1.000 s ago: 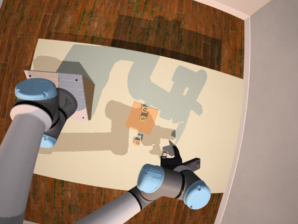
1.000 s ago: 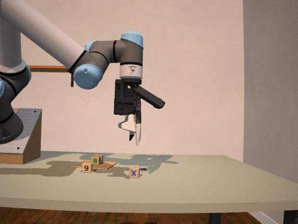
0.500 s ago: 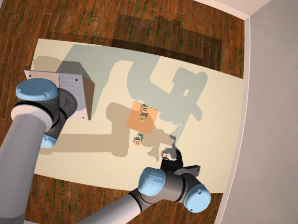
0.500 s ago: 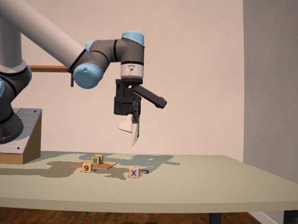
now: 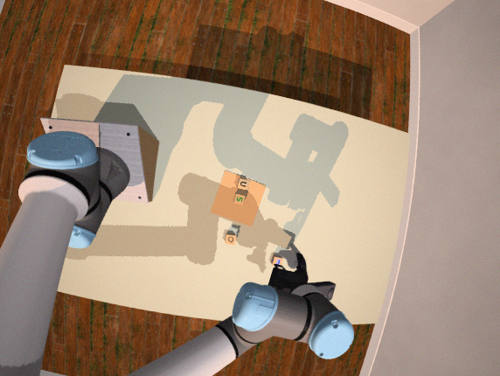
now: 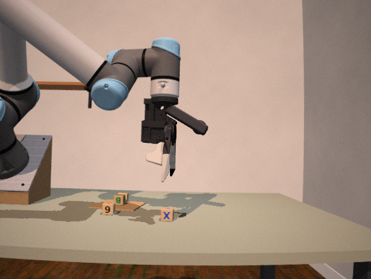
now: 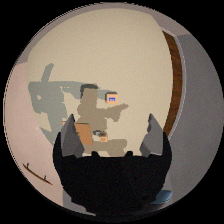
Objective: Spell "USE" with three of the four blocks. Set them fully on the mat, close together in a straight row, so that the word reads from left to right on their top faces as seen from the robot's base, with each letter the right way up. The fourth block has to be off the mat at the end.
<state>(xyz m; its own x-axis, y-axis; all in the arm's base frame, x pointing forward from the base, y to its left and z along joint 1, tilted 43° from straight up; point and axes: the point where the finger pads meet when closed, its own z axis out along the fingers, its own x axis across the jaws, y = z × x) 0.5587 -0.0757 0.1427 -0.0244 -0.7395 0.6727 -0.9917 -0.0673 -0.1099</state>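
The dark two-jaw gripper (image 5: pixel 289 258) (image 6: pixel 167 176) (image 7: pixel 111 114) hangs with fingers apart, high above the table; the wooden cube lettered blue E (image 5: pixel 277 261) (image 6: pixel 167 215) (image 7: pixel 112 98) sits off the mat. Best to centre over it, square the fingers to its sides, then descend straight.

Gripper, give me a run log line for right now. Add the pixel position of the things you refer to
gripper (image 5: pixel 286 255) (image 6: pixel 167 178) (image 7: pixel 111 114): open, above table | U block (image 5: pixel 243 184), S block (image 5: pixel 239 198): on mat | E block (image 5: pixel 277 261) (image 6: pixel 167 215) (image 7: pixel 112 98), Q block (image 5: pixel 230 239) (image 6: pixel 108 209) (image 7: pixel 103 137): off mat
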